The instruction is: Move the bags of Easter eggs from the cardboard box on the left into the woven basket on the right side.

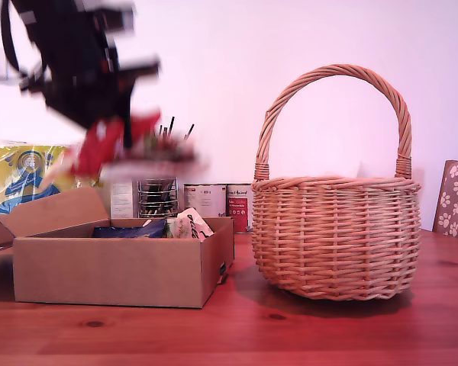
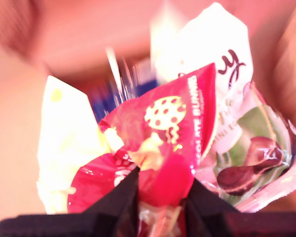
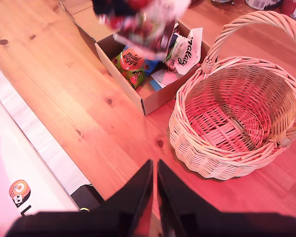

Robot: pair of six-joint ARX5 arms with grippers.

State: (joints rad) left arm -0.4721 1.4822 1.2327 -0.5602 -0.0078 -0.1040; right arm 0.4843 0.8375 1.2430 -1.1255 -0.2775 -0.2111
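Observation:
My first gripper (image 2: 163, 180) is shut on a red bag of Easter eggs (image 2: 163, 133), with a white packet (image 2: 212, 54) and a clear one bunched around it. In the exterior view that arm is a blur above the cardboard box (image 1: 114, 263), the red bag (image 1: 98, 151) hanging under my first gripper (image 1: 118, 131). A dark blue bag (image 1: 130, 229) and a cream bag (image 1: 192, 223) lie in the box. The woven basket (image 1: 336, 236) stands at the exterior view's right; its inside (image 3: 232, 123) holds nothing. My second gripper (image 3: 154, 170) is shut on nothing, high above the table.
Behind the box are a yellow-and-blue package (image 1: 23, 177), a wire pencil holder (image 1: 158, 197) and two cans (image 1: 208, 200). A paw-print chair back (image 1: 454, 200) shows at the exterior view's right edge. The box also holds a green packet (image 3: 133, 61). A white sheet (image 3: 19, 163) lies on the table.

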